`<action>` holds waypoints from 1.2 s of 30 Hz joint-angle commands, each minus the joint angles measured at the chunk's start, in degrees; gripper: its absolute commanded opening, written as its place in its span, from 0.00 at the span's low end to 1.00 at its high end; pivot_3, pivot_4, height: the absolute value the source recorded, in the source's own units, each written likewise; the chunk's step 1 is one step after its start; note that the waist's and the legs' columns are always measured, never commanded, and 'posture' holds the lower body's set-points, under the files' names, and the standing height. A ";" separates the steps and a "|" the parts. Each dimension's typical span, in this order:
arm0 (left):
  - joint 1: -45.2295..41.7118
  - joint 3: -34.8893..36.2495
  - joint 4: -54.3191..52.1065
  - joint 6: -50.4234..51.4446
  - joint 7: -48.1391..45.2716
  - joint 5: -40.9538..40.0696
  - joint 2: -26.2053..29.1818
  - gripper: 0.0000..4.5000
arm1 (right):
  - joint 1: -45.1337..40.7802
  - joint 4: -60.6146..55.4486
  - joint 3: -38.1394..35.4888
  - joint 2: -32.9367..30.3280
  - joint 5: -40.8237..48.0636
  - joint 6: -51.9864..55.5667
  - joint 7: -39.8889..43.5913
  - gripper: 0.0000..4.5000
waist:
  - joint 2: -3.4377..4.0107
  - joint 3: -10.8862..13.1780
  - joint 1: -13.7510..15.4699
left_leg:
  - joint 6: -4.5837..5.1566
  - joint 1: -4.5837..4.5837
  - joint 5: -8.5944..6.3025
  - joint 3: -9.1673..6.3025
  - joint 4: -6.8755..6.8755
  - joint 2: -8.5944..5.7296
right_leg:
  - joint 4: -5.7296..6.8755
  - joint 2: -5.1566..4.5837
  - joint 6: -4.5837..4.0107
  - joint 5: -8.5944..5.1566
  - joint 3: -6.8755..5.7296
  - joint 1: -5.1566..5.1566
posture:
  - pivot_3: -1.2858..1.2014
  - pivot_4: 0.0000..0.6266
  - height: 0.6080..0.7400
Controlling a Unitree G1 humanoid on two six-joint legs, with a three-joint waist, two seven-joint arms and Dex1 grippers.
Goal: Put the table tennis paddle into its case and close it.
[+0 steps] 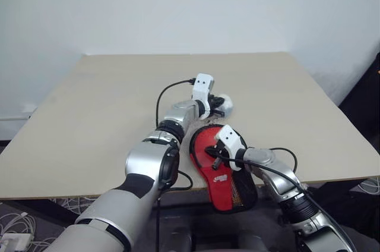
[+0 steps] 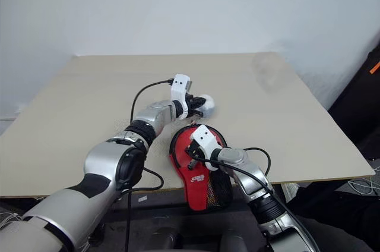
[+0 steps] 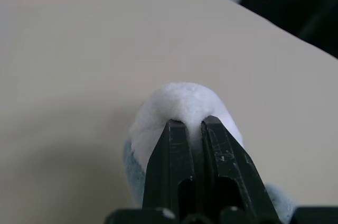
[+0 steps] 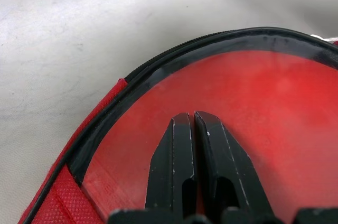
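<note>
The red case (image 1: pixel 221 195), with its white logo and black mesh panel, lies at the table's front edge, its narrow end hanging over. The table tennis paddle's smooth red face (image 4: pixel 274 108) shows inside the case's black zip rim (image 4: pixel 158 63); the handle is hidden. My right gripper (image 4: pixel 193 114) is shut, its tips resting on that red face (image 1: pixel 202 145). Just beyond the case, my left gripper (image 3: pixel 193 122) is shut on a white soft lump (image 3: pixel 182 100), pale blue-grey lower down. Whether the lump (image 1: pixel 227 104) belongs to the case I cannot tell.
The beige table (image 1: pixel 89 115) stretches wide to the left, right and back, up to a white wall. Black cables loop from both wrists over the table near the case. Cables and a white plug strip (image 1: pixel 15 240) lie on the floor at lower left.
</note>
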 commanded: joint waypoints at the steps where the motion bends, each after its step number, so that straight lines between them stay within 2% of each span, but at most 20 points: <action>1: 0.49 -2.94 -2.68 -1.31 -6.64 1.50 -1.07 0.01 | 1.96 2.93 2.21 -0.84 -1.19 4.13 0.13 0.03 | 0.01 0.00 -0.03 | 0.00 0.00 0.00 0.03 0.00 0.00 | -0.01 0.00 0.00 0.00 0.01 0.00 | 0.52 0.00 0.68; 7: 2.90 -8.47 -3.77 0.42 -18.39 4.71 1.88 0.01 | 1.47 3.66 2.29 -0.59 -1.21 4.04 0.25 0.03 | 0.04 0.01 -0.37 | 0.00 -0.01 0.00 0.02 -0.02 0.01 | 0.00 0.01 -0.01 -0.01 0.01 -0.03 | 0.52 0.00 0.68; 12: 4.08 -10.94 -4.91 0.38 -24.19 5.88 5.23 0.01 | 0.84 4.83 2.51 -0.08 -1.34 3.48 0.47 0.03 | 0.04 0.01 -0.59 | 0.00 0.02 0.00 0.02 -0.08 0.04 | -0.01 0.01 -0.01 -0.01 0.01 -0.03 | 0.52 0.00 0.68; 15: 4.35 -11.75 -6.40 1.72 -32.07 5.12 7.51 0.16 | 0.26 5.64 2.71 0.03 -1.44 3.11 0.96 0.03 | 0.05 0.01 -0.66 | 0.00 0.02 0.00 0.02 -0.08 0.08 | -0.01 0.03 -0.01 -0.01 0.01 -0.04 | 0.52 0.00 0.68; 17: 4.41 -12.10 -7.40 2.42 -35.46 4.69 8.60 0.32 | -0.06 6.04 2.82 0.03 -1.52 2.91 1.24 0.03 | 0.06 0.01 -0.71 | 0.00 0.03 0.00 0.03 -0.11 0.10 | 0.00 0.04 -0.02 -0.02 0.02 -0.06 | 0.52 0.00 0.68; 24: 2.29 -10.19 -8.27 3.08 -35.52 3.52 12.58 0.87 | -0.66 6.78 3.09 0.01 -1.82 2.50 2.06 0.03 | 0.06 0.01 -0.85 | 0.00 0.07 0.00 0.02 -0.14 0.13 | 0.01 0.06 -0.02 -0.03 0.02 -0.06 | 0.52 0.00 0.68; 26: 1.39 -9.50 -8.53 3.43 -35.45 2.84 13.77 1.00 | -0.70 6.74 3.19 -0.10 -1.81 2.49 2.23 0.03 | 0.06 0.01 -1.22 | 0.00 0.07 0.00 0.02 -0.14 0.13 | 0.01 0.06 -0.01 -0.03 0.02 -0.06 | 0.52 0.00 0.68; 32: 0.00 -8.20 -12.69 6.37 -41.36 -0.20 17.17 1.00 | -0.36 5.15 3.12 -1.10 -1.37 3.30 3.04 0.03 | 0.05 0.02 -1.64 | 0.00 0.03 0.00 -0.03 -0.14 0.10 | 0.00 0.04 0.02 -0.05 0.00 -0.06 | 0.52 0.00 0.68; 35: 1.33 -7.45 -17.74 7.98 -43.13 -1.98 19.23 0.87 | 0.18 1.19 2.65 -3.19 -0.37 5.28 4.65 0.17 | 0.06 0.03 -1.66 | 0.00 0.03 -0.01 -0.02 -0.16 0.10 | -0.01 0.03 0.03 -0.06 0.01 -0.06 | 0.52 0.00 0.68; 36: 2.71 -7.43 -20.49 8.26 -43.51 -2.51 20.04 0.79 | 0.05 -0.71 1.89 -4.02 0.27 6.37 5.13 0.24 | 0.07 0.05 -1.70 | 0.00 0.01 -0.01 -0.03 -0.16 0.10 | -0.02 0.03 0.04 -0.06 0.01 -0.07 | 0.52 0.00 0.68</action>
